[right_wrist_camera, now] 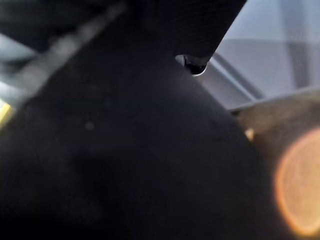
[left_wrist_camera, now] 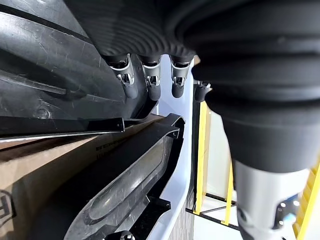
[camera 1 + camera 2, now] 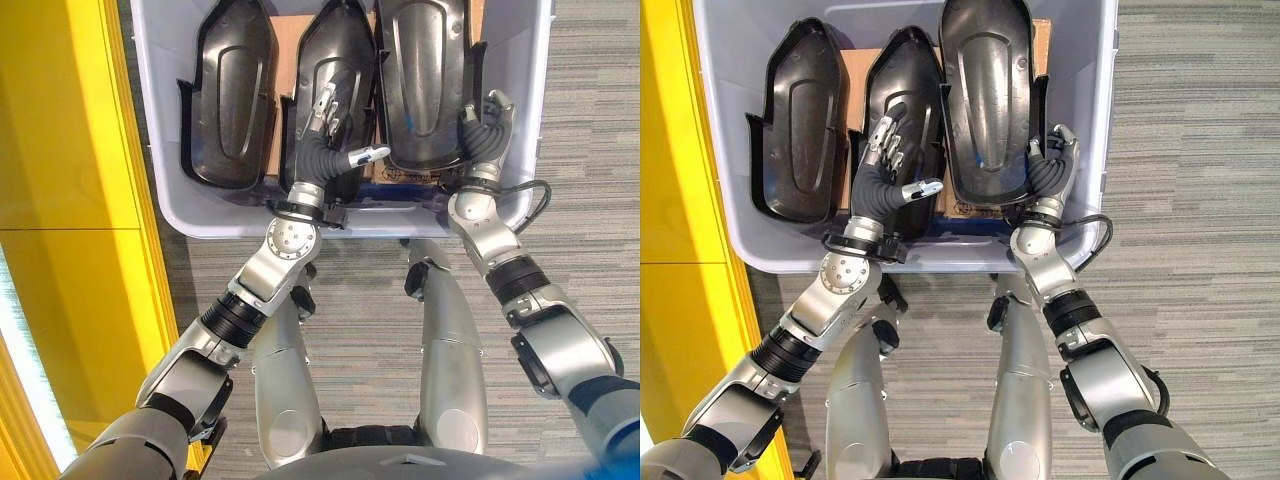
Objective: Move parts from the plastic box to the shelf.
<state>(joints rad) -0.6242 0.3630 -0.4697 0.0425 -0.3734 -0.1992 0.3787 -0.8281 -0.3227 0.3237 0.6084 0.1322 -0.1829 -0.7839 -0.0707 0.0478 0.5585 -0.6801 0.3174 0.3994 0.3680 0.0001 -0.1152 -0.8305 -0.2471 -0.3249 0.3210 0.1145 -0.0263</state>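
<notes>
A: What surrounds the work?
B: A yellow shelf (image 3: 70, 200) stands at the robot's left. The plastic box (image 3: 190, 215) sits on grey carpet (image 3: 590, 130), just beside it.

A: What's in the box?
B: Three black parts side by side on cardboard (image 3: 290, 40): left part (image 3: 228, 95), middle part (image 3: 335, 60), right part (image 3: 420, 80).

A: The hands?
B: The left hand (image 3: 885, 165) hovers above the middle part, fingers (image 2: 152, 87) straight and thumb out toward the right part. The right hand (image 3: 1050, 165) is at the right part's edge by the box wall, fingers curled round the rim.
</notes>
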